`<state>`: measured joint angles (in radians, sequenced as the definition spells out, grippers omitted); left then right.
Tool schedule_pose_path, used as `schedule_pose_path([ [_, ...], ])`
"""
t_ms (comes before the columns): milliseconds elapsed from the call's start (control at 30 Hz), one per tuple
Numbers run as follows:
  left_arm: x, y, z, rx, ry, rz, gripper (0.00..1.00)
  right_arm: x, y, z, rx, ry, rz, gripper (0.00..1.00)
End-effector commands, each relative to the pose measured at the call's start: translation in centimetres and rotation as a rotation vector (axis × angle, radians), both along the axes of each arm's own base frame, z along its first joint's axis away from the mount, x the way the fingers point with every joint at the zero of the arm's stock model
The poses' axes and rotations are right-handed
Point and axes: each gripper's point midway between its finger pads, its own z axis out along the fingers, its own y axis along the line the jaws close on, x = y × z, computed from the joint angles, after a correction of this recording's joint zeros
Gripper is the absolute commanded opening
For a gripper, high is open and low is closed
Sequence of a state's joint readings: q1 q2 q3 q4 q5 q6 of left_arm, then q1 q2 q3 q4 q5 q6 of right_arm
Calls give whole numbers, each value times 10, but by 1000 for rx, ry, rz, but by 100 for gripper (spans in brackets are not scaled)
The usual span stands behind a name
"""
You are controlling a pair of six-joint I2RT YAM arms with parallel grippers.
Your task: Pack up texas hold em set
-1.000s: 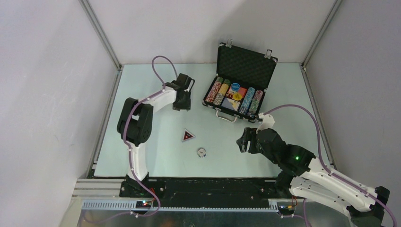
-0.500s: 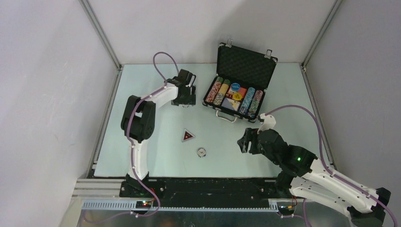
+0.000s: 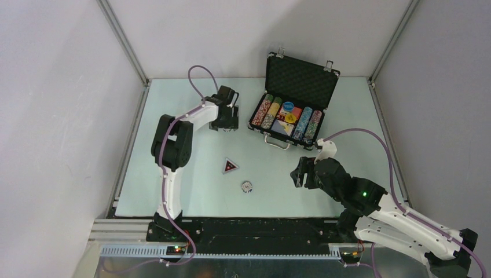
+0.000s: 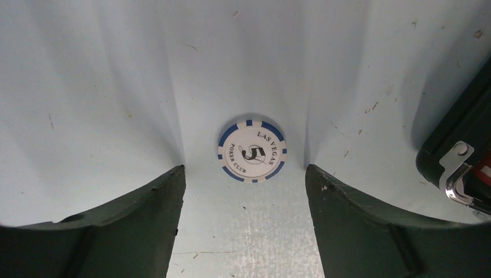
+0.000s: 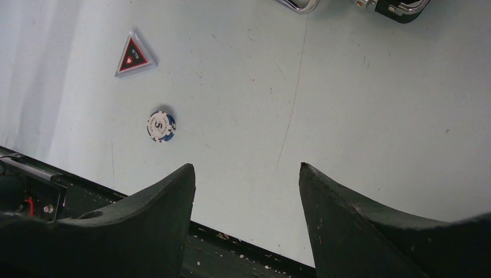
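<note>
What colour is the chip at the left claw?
The chip is white with blue edge marks; left wrist view.

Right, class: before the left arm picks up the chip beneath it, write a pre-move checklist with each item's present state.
1. Left gripper open: ok.
2. Chip lies flat between its fingers, untouched: ok.
3. Case open: ok.
4. Right gripper open, empty: ok.
5. Room for the chip in the case: cannot tell.
6. Everything packed: not ok; triangular piece and second chip lie outside.

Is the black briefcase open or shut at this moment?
Open. The briefcase has its lid standing upright, foam lining exposed, and rows of chips lie visible inside.
</note>
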<state>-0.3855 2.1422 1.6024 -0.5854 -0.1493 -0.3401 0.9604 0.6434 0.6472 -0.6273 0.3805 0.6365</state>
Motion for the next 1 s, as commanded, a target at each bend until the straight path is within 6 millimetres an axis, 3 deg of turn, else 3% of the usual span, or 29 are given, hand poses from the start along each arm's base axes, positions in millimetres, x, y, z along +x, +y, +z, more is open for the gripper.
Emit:
schedule_pose_path([
  [0, 12, -2, -1, -20, -9, -5, 80, 3, -1, 3, 7, -15, -23, 70],
  [467, 17, -2, 0, -48, 1, -12, 69, 3, -1, 3, 10, -15, -23, 70],
  [700, 15, -5, -1, -64, 11, -21, 58, 3, -2, 3, 11, -15, -24, 70],
  [800, 13, -5, -1, -66, 13, -25, 59, 3, -1, 4, 13, -15, -22, 70],
  [967, 8, -5, -2, -56, 20, -29, 71, 3, 1, 4, 18, -16, -17, 70],
])
